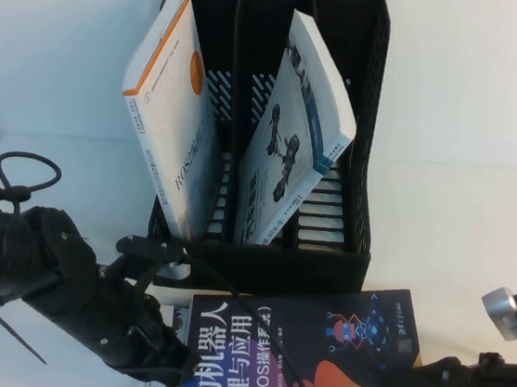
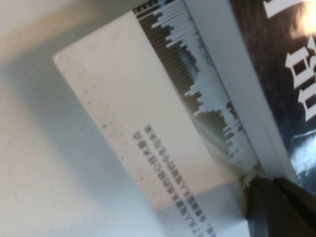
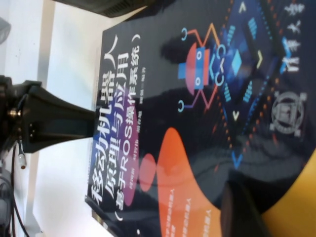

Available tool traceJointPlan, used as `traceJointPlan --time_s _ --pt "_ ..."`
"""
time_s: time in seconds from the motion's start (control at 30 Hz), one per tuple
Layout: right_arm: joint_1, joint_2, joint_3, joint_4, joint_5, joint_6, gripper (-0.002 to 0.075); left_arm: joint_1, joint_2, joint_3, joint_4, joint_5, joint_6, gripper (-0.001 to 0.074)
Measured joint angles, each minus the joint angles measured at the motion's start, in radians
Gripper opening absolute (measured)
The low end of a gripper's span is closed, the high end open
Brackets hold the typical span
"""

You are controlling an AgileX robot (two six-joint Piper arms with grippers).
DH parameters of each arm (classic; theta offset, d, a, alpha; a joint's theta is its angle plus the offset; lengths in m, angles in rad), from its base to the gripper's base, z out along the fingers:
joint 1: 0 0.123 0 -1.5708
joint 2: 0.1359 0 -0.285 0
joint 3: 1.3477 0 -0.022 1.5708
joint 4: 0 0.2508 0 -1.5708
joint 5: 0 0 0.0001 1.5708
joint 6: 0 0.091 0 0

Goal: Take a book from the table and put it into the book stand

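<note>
the book (image 1: 315, 349) lies before the book stand (image 1: 262, 241); left end effector (image 1: 170, 356) and right end effector (image 1: 396, 382) are at its left and right edges.

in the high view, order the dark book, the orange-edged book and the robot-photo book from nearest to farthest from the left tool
1. The dark book, flat on the table, its left edge at the left tool; the right tool is at its right edge.
2. The orange-edged book, leaning in the book stand, left side.
3. The robot-photo book, leaning further right.
</note>
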Motion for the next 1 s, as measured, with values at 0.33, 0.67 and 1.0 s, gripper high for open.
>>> traceJointPlan --time_s 0.33,0.67,1.0 --pt "-0.016 -0.028 0.0 -0.057 0.087 0.01 0.0209 -0.002 -0.089 0.004 0.088 -0.055 -0.061 -0.0004" --pt "-0.019 -0.16 0.0 -0.178 0.123 0.057 0.0192 -0.012 -0.237 0.004 0.254 -0.021 -0.201 -0.0004" --pt "-0.019 -0.271 0.006 -0.254 0.129 0.129 0.0185 -0.012 -0.374 0.004 0.448 -0.011 -0.373 -0.0004"
